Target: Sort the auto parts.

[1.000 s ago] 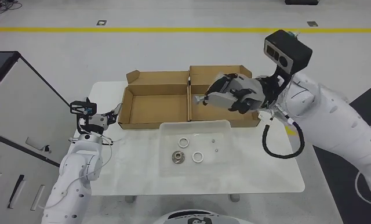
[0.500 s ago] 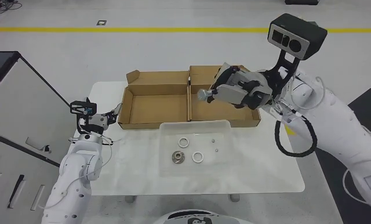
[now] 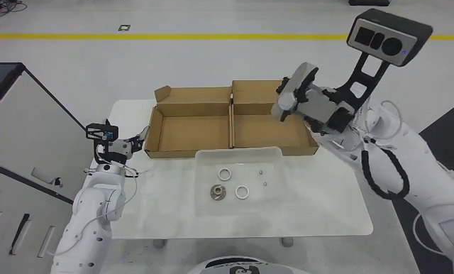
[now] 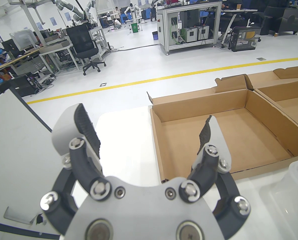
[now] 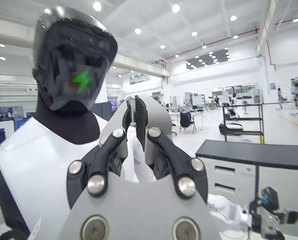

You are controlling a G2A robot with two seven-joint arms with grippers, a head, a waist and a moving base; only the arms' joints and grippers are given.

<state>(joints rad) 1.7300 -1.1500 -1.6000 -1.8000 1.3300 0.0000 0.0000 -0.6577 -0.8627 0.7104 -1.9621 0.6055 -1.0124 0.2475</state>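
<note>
Right gripper [image 5: 132,102] pinches a bolt [image 5: 131,111] at its tips, tilted up above the right box [image 3: 266,132]. Thin grip: I worry it slips and misses. Left gripper [image 4: 145,116] open, well left of that box.

Nothing legible: no words, numbers or labels clear enough to read. Wall posters [image 4: 53,21] in the hall behind the table too small to make out.

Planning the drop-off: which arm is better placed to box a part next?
Probably right: the right tool grips a threaded part above the right box; the left tool is open, empty, beside the left box.
</note>
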